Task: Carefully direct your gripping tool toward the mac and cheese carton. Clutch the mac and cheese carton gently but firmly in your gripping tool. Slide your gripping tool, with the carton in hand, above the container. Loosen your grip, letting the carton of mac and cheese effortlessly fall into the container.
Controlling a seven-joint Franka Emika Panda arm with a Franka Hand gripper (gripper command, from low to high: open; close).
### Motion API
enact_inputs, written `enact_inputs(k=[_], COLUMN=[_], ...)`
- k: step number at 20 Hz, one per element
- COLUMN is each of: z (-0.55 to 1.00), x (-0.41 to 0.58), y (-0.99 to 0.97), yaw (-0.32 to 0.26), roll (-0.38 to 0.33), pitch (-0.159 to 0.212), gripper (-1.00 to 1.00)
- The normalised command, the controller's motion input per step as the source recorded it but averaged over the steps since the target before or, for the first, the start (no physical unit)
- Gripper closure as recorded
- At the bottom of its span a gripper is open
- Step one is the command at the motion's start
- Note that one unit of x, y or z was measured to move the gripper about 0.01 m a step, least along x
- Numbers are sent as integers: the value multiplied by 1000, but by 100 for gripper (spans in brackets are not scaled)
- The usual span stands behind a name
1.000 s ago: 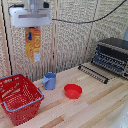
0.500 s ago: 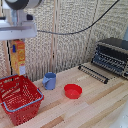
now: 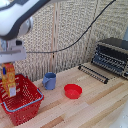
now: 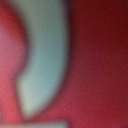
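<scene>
In the exterior view my white gripper [image 3: 9, 66] hangs at the exterior view's left, shut on the top of the orange-yellow mac and cheese carton [image 3: 9, 80]. The carton hangs upright over the far left part of the red wire basket [image 3: 25, 102], its lower end inside it, below the blue-grey rim. The fingers are mostly hidden by the gripper body and carton. The wrist view is a close blur of red and pale grey-green shapes; nothing in it can be told apart.
A blue mug [image 3: 49, 80] stands just to the exterior view's right of the basket. A small red bowl [image 3: 73, 91] lies further right. A black toaster oven [image 3: 111, 56] with its door folded down stands at the back right on the wooden table [image 3: 95, 110].
The gripper has carried the carton toward the exterior view's left and lower, from above the mug's side to over the basket.
</scene>
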Motion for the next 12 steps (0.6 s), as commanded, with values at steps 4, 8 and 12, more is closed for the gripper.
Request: enact_inputs(k=[4, 8, 12], z=[6, 385, 676], x=[119, 52, 66], y=[1, -102, -13], yaw=[65, -2, 0], roll=[-18, -1, 0], pitch=[89, 20, 53], gripper=[-100, -100, -100])
